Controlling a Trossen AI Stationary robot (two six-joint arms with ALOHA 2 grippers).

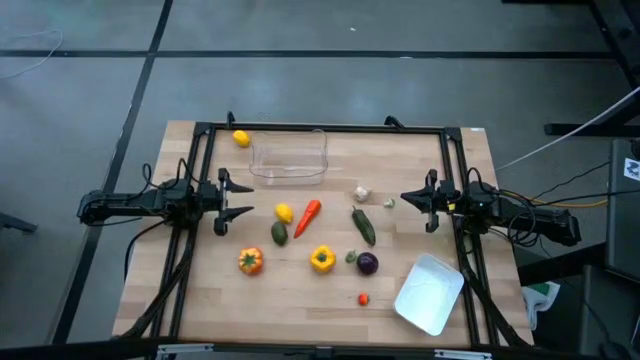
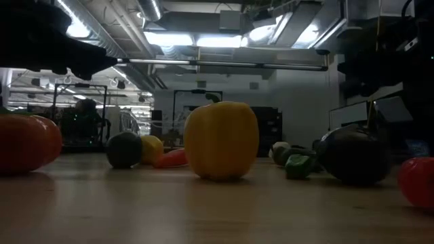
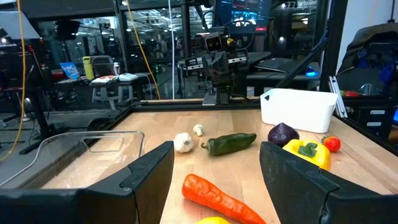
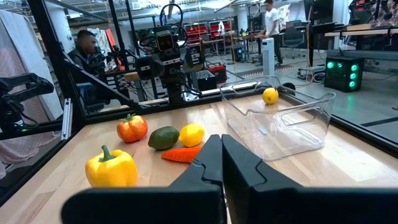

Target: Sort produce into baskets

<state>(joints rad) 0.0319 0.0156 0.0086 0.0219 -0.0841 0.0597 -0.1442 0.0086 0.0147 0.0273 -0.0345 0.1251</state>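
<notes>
The produce lies spread on the wooden table: a yellow lemon, a red carrot-like piece, a green piece, an orange tomato, a yellow pepper, a long green pepper, a purple ball, white garlic and a small red piece. Another lemon lies beside the clear tub at the far side. The white tray sits at the near right. My left gripper is open at the table's left. My right gripper is shut at the table's right. Both are empty.
A black frame runs around the table's far, left and right edges. In the wrist views, the room beyond the table shows benches, equipment and people.
</notes>
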